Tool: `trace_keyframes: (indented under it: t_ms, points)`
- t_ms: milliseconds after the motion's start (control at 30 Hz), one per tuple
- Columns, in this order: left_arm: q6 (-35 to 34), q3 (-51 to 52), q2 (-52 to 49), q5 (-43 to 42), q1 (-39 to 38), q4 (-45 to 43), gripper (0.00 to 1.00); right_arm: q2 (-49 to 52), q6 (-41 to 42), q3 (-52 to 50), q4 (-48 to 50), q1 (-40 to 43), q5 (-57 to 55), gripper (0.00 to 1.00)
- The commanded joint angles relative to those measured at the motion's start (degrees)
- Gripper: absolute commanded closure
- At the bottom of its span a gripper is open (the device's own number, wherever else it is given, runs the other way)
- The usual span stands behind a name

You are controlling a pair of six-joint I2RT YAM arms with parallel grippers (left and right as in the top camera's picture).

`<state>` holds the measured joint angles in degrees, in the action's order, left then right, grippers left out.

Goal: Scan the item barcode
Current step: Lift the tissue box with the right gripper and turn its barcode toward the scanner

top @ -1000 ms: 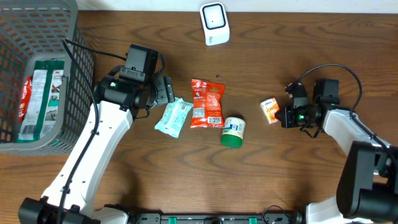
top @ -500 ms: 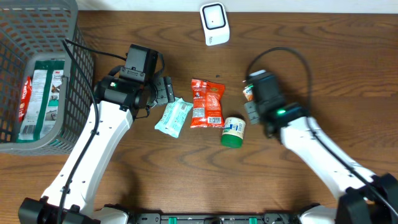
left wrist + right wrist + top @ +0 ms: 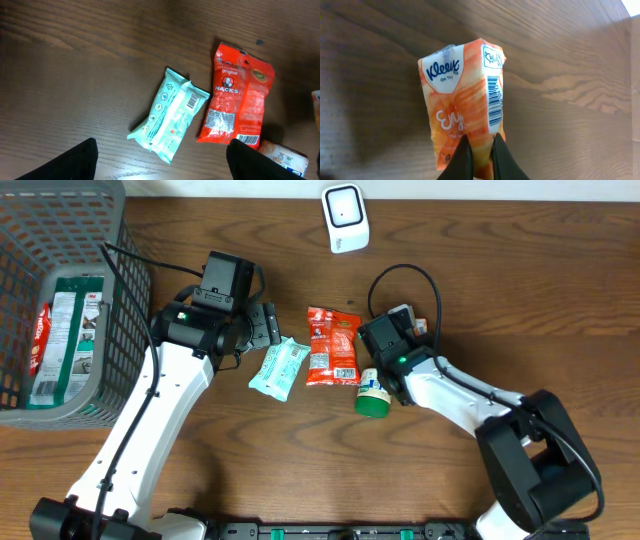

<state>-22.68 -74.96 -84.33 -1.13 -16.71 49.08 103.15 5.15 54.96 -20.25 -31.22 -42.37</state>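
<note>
Kleenex pack [image 3: 465,100]: orange, pinched at its bottom edge by R end effector [image 3: 479,145], jaws clenched tight on it. Barcode strip runs down pack's right side in R wrist view, facing cam. Desk [image 3: 520,270] wood behind it; can't tell how far above the surface.

Overhead: R wrist sits mid-desk, just right of red Hacks bag [image 3: 237,100] and just above green-lid tub [image 3: 376,392]. Pack mostly hidden under the wrist, only an orange sliver shows at its right side. White scanner [image 3: 345,218] at far edge of desk, apart from pack.

L end effector [image 3: 268,326]: released, jaws wide, nothing between them. It's just left of teal wipes pack [image 3: 170,116], which lies flat w/ barcode up, just beside the red bag. L wrist cam shows both packs plus a corner of the tub.

Grey basket [image 3: 60,220] at far left, w/ a green/white pack and a red one inside.
</note>
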Motion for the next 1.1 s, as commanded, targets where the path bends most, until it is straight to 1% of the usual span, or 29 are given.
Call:
trace_keyframes:
  t_ms: [0,33,167,200,300,400,533,700,967,1067]
  points:
    - [-0.5,0.1,-0.5,0.5,0.2,0.1,0.17,0.7,2.5,0.3,1.1,-0.3,-3.2,0.99]
    - [-0.5,0.1,-0.5,0.5,0.2,0.1,0.17,0.7,3.0,0.3,1.0,-0.3,-3.2,0.99]
    - [-0.5,0.1,-0.5,0.5,0.2,0.1,0.17,0.7,3.2,0.3,0.9,-0.2,-0.3,0.85]
    - [-0.5,0.1,-0.5,0.5,0.2,0.1,0.17,0.7,3.2,0.3,0.9,-0.2,0.9,0.83]
    - [-0.5,0.1,-0.5,0.5,0.2,0.1,0.17,0.7,3.2,0.3,1.0,-0.2,4.0,0.75]
    - [-0.5,0.1,-0.5,0.5,0.2,0.1,0.17,0.7,3.9,0.3,1.0,-0.2,4.1,0.75]
    - [-0.5,0.1,-0.5,0.5,0.2,0.1,0.17,0.7,3.8,0.3,1.1,-0.2,4.1,0.69]
    - [-0.5,0.1,-0.5,0.5,0.2,0.1,0.17,0.1,3.9,0.5,1.3,0.0,4.1,0.64]
    - [-0.5,0.1,-0.5,0.5,0.2,0.1,0.17,-6.5,3.8,0.5,1.2,0.6,6.1,0.61]
    - [-0.5,0.1,-0.5,0.5,0.2,0.1,0.17,-10.4,3.8,0.5,1.2,1.0,6.3,0.58]
